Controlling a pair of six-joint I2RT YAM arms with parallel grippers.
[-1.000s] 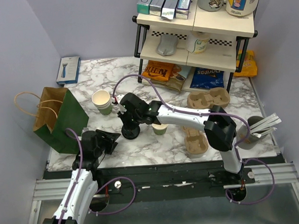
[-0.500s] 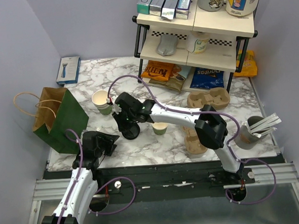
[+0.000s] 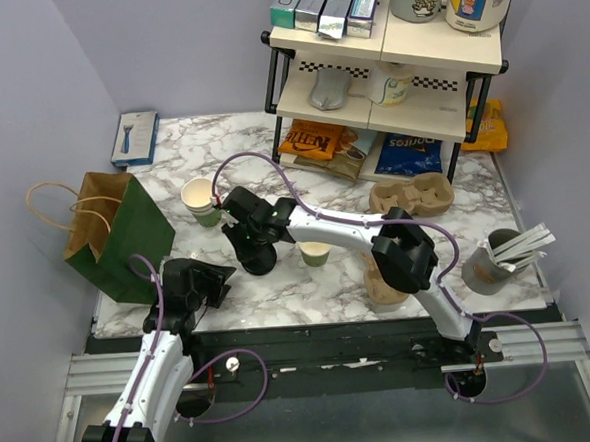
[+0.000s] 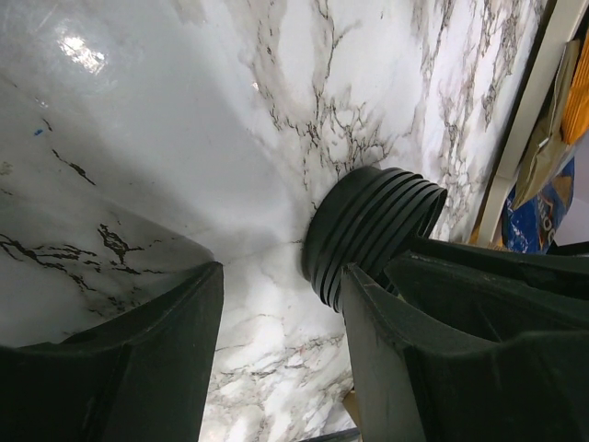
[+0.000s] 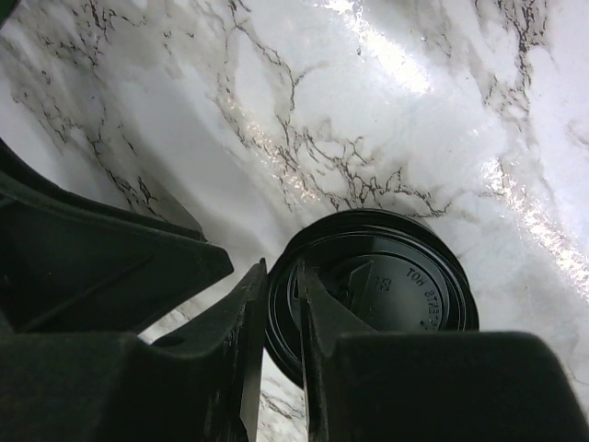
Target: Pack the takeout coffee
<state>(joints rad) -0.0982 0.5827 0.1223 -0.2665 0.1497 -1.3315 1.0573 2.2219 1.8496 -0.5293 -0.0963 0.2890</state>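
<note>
glossy marble top, blk plastic lid

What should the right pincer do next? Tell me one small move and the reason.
Probably close the right pincer on the rim of the top black lid. Its jaws stand slightly apart astride that rim, not clearly pinching it, and the lid sits on the stack of lids, while a pale-green cup stands uncovered beside it.

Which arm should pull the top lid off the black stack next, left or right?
Right. The right hand straddles the rim of the top lid from above; the left hand is open, low beside the stack, side-on, so probably worse placed.
</note>
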